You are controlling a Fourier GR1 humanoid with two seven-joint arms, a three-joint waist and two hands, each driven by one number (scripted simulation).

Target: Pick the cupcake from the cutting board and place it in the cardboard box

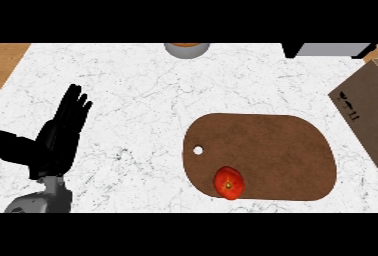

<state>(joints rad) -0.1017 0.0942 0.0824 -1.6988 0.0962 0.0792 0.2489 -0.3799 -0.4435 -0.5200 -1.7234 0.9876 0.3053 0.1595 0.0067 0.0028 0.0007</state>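
The head view looks steeply down on a white marbled counter (140, 75). Only 1 hand shows: the left hand (57, 140), near the view's left edge, with its grey forearm (44, 200) coming in from the lower left corner. Its fingers (74, 107) are straight, close together and point toward the far side of the counter; it has hold of nothing and rests there, well apart from the board. The right hand does not show in this view.

A brown cutting board (273, 145) with rounded corners lies flat right of centre, with a small round hole (198, 150) near its left edge. On the board, close to its near left corner and a little below and right of the hole, sits a red rounded object (229, 183) with a small yellowish spot on top. It looks more like a fruit than a cupcake. It lies wholly on the board, near the board's near edge.

The cardboard box (358, 110) stands at the view's right edge, cut off by the frame, its brown face bearing small dark marks. It is near the board's far right corner; whether the 2 touch I cannot tell. At the far edge of the counter a grey bowl (187, 49) with an orange-brown inside is partly cut off. Toward the top right stands a dark and grey block (328, 49), too cropped to name. A wood-coloured strip (11, 55) shows at the top left corner
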